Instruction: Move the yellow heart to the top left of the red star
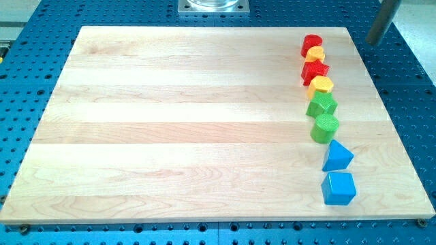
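The blocks stand in a column along the board's right side. From the top: a red round block (312, 43), a yellow block that looks like the heart (315, 54), and the red star (315, 70). The yellow heart touches the red round block above it and the red star below it. Below the star is a yellow hexagon (320, 85). My tip (372, 43) is at the view's top right, past the board's right edge. It is well to the right of the yellow heart and touches no block.
Lower in the column are a green star (321, 104), a green round block (325, 127), a blue triangle (337, 156) and a blue cube (338, 188). The wooden board (170, 136) lies on a blue perforated table. A metal mount (212, 6) is at the top edge.
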Controlling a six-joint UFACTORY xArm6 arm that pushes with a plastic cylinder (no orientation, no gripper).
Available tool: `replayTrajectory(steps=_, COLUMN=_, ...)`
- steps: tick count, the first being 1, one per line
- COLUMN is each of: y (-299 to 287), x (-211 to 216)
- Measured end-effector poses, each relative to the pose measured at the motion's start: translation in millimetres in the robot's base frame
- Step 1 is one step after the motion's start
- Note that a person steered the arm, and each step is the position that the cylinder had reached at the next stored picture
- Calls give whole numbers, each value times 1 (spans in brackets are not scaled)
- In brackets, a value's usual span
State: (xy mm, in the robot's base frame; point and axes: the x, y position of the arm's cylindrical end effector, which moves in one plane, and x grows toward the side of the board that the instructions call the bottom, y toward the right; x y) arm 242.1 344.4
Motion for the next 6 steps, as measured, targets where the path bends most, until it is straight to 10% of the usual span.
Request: replayTrajectory(steps=6, y=-229, x=93)
